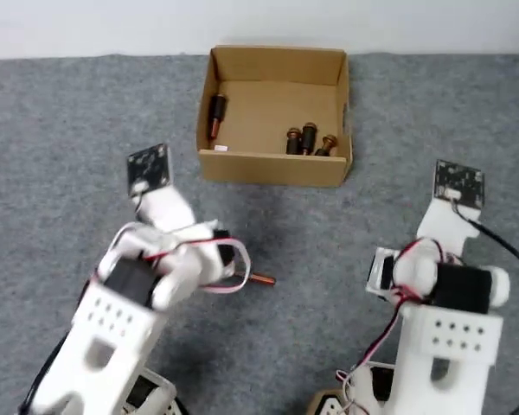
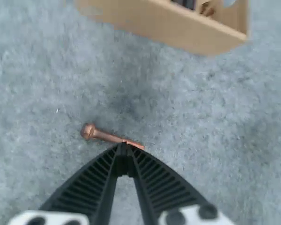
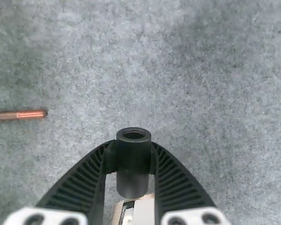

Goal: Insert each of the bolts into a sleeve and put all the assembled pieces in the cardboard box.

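Note:
My left gripper (image 2: 124, 149) is shut on nothing, above a copper bolt (image 2: 107, 137) that lies on the carpet, with the round head out to one side. In the high view that bolt (image 1: 261, 278) pokes out from under the left gripper (image 1: 240, 262) toward the right arm. My right gripper (image 3: 132, 164) is shut on a black sleeve (image 3: 133, 157), its open bore facing the camera. The bolt's threaded tip (image 3: 19, 114) lies off to the side of the sleeve, apart from it. The right gripper (image 1: 382, 275) sits on the right side of the table.
The cardboard box (image 1: 272, 166) stands at the back centre; one assembled piece (image 1: 216, 117) lies at its left wall and three (image 1: 309, 138) sit in its front right corner. Its wall (image 2: 178, 28) lies beyond the bolt. Grey carpet covers the table.

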{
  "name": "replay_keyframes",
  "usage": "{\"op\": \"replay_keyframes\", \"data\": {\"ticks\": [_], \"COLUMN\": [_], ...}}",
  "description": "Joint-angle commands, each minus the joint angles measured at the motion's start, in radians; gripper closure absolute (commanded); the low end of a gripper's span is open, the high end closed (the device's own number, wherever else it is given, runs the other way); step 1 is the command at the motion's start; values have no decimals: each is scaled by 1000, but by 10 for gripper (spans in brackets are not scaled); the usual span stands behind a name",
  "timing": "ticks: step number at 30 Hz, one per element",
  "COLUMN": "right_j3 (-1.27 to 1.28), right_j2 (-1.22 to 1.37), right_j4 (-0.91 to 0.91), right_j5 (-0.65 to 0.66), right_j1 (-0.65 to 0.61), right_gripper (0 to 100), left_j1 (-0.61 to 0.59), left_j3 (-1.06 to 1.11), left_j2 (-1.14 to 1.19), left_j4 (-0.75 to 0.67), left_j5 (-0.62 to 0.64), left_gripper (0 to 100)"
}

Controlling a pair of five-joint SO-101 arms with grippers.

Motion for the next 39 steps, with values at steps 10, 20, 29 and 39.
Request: {"op": "replay_keyframes", "data": {"ticks": [10, 20, 29, 39], "right_j3": [15, 15, 15, 15], "right_j2": [-137, -139, -137, -134], "right_j4": [-18, -18, -59, -59], "right_j5": [-2, -6, -2, -2], "right_j1": [13, 13, 13, 13], "right_gripper": [990, 990, 990, 990], "left_j1": [20, 21, 3, -63], "left_j3": [-174, -176, -177, -177], "left_j2": [459, 592, 746, 882], "left_j4": [9, -20, -98, -229], "left_j5": [103, 121, 120, 120], "left_gripper": [851, 824, 824, 825]}}
